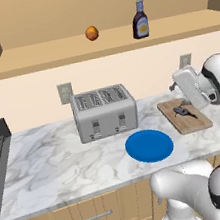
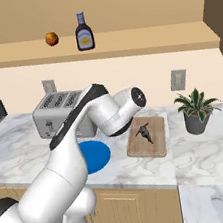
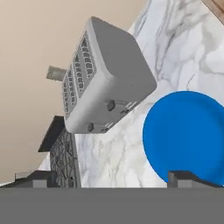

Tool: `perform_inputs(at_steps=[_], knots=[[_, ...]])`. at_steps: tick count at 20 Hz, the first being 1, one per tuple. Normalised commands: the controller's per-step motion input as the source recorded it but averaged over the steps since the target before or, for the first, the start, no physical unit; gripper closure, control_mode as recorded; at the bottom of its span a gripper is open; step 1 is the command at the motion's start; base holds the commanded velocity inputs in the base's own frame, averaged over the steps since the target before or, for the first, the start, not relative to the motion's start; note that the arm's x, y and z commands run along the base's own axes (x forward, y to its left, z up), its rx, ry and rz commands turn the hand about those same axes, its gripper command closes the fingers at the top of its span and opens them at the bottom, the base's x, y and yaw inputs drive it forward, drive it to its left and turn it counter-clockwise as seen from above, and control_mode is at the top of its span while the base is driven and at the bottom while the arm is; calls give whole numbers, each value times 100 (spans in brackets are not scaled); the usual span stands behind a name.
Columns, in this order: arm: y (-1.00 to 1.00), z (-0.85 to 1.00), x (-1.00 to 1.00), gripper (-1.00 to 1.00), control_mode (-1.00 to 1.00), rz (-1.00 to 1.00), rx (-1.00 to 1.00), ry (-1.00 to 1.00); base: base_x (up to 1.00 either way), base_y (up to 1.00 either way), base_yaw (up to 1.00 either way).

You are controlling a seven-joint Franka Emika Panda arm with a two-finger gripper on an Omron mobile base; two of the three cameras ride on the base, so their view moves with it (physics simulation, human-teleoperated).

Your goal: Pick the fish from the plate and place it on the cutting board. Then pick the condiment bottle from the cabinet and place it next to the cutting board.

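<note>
**Fish on board, bottle next**

Near edge: plate (image 1: 149,146) lay bare on the marble counter (image 1: 49,157), in front of the toaster (image 1: 104,112). Seen close in the hand view too, plate (image 3: 186,135) beside toaster (image 3: 103,74), both tilted by the hand's roll.

Just right of the plate: board (image 1: 185,115) with the fish (image 1: 181,111) lying on it, flat, near the middle. Same from the right side, fish (image 2: 144,132) on board (image 2: 148,136). First half judged done.

Gripper (image 3: 109,180) released, tips spread wide, nothing between them. Hand hung beside the board, pointed back over plate and toaster.

Right of the board: potted plant (image 2: 196,110), well apart from the work.

Far, up in the cabinet (image 1: 47,54): bottle (image 1: 139,21) upright on the shelf, well apart from the orange fruit (image 1: 91,33). Also clear from the right, bottle (image 2: 84,32).

Handling, judged: rigid, likely glass or hard plastic, smooth and somewhat slippery, moderately heavy if full, tall enough to tip. Best taken across the wide labelled body, fingers level, approach from the front. Neck narrower and easier to span, but risk of swinging. Cap not a good hold. Should be kept upright, set down gently next to the board, clear of the plate.
</note>
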Motion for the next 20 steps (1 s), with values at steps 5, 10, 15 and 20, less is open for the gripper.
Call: perform_inputs(at_steps=[5,10,15,20], knots=[[29,0,0,-100,-100,-19,35,18,0,0,0],[33,7,-3,-100,-100,-24,32,15,0,0,0],[26,29,-5,-100,-100,-28,30,16,0,0,0],[26,38,-1,-100,-100,-27,29,21,0,0,0]])
